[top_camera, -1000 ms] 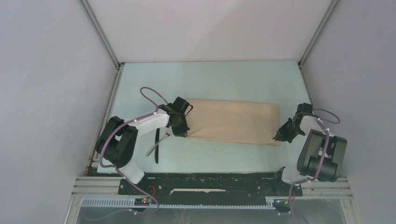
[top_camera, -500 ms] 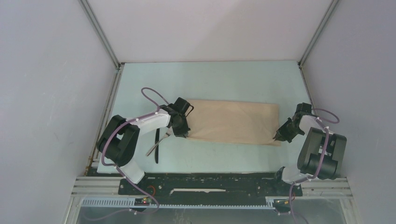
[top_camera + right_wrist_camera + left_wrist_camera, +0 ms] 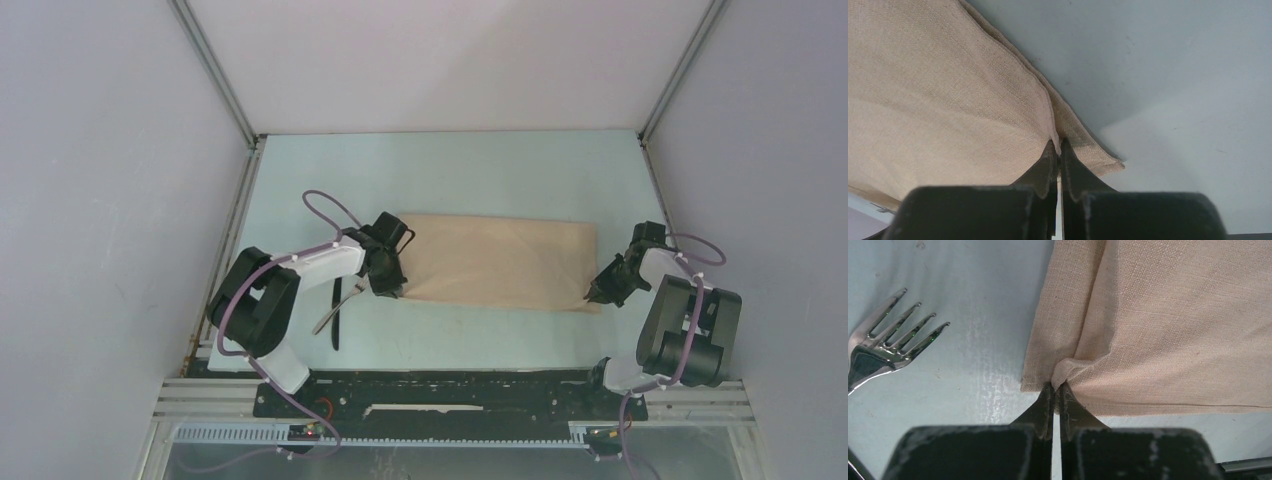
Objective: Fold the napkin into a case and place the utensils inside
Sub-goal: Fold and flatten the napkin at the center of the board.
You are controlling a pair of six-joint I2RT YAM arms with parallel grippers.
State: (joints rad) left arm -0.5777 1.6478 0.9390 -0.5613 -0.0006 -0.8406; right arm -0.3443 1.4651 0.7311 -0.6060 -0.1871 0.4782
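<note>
The beige napkin lies folded in half as a wide rectangle on the pale table. My left gripper is shut on the napkin's near left corner, pinching a small fold of cloth. My right gripper is shut on the near right corner. The silver fork and the black knife lie left of the napkin, by the left arm. The fork's tines show in the left wrist view.
Grey walls close in the table at left, right and back. The black base rail runs along the near edge. Bare table lies beyond the napkin and in front of it.
The left gripper has stayed in about the same place with the corner in it. The right gripper and the napkin's right side look unchanged.
</note>
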